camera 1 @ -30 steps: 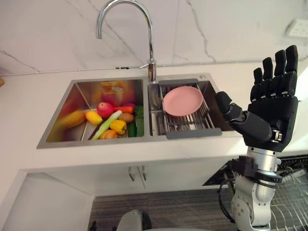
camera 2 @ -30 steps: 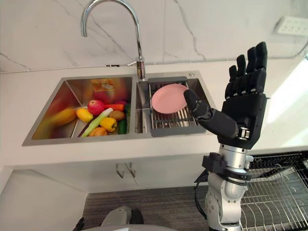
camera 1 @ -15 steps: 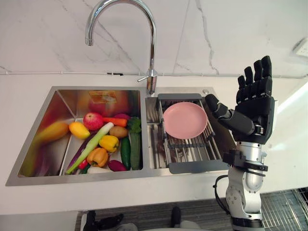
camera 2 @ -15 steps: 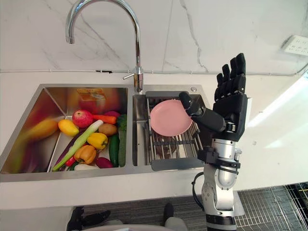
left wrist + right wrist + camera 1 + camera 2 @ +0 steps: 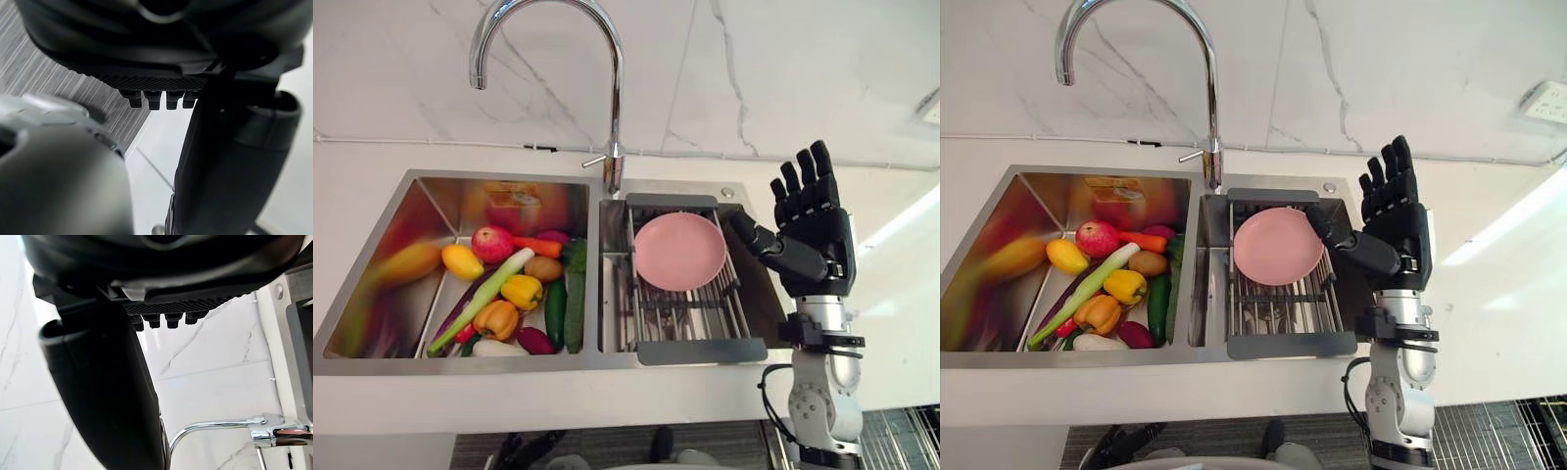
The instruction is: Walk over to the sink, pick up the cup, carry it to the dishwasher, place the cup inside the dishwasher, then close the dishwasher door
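Note:
My right hand (image 5: 813, 230) is raised upright over the counter at the right edge of the sink (image 5: 460, 364), open, with straight fingers and nothing in it. Its thumb points toward a pink plate (image 5: 679, 251) that lies on a grey wire rack (image 5: 700, 351) in the right basin. In its own wrist view the right hand (image 5: 146, 264) faces the marble wall and the faucet (image 5: 220, 423). My left hand (image 5: 161, 39) hangs open and empty over the grey floor.
The left basin holds several fruits and vegetables (image 5: 509, 294), among them an apple, peppers and cucumbers. A tall chrome faucet (image 5: 612, 98) arches between the basins. White counter surrounds the sink. A dishwasher wire rack (image 5: 1498, 436) shows at the lower right.
The camera has come closer to the sink and looks more steeply down. My right hand has sunk lower in the picture beside the right basin, still open.

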